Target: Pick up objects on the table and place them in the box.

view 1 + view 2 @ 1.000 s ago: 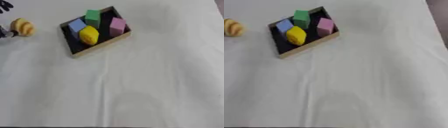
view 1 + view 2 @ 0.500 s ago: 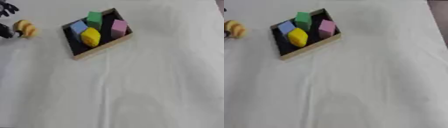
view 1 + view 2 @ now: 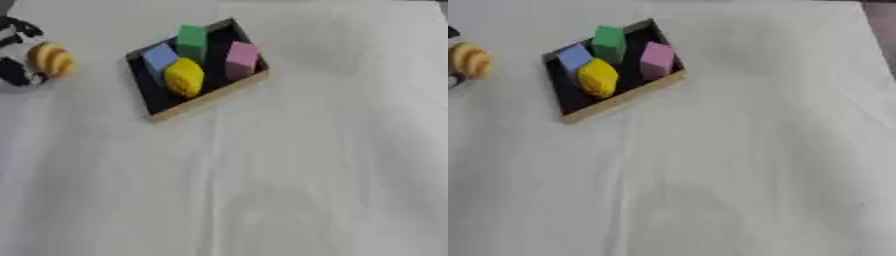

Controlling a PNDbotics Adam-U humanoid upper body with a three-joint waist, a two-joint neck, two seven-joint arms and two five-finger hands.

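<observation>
At far left edge: left hand curling dark fingers round a ridged orange-yellow object, still resting on the white table, seemingly bound for the box. Box is already holding blue, green, pink and yellow blocks. Right hand is not showing.

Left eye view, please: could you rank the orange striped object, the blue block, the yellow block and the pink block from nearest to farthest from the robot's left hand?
1. Orange striped object: right at the left hand, at the left edge.
2. Blue block: left side of the box.
3. Yellow block: just right of the blue one, box centre.
4. Pink block: right side of the box.
</observation>
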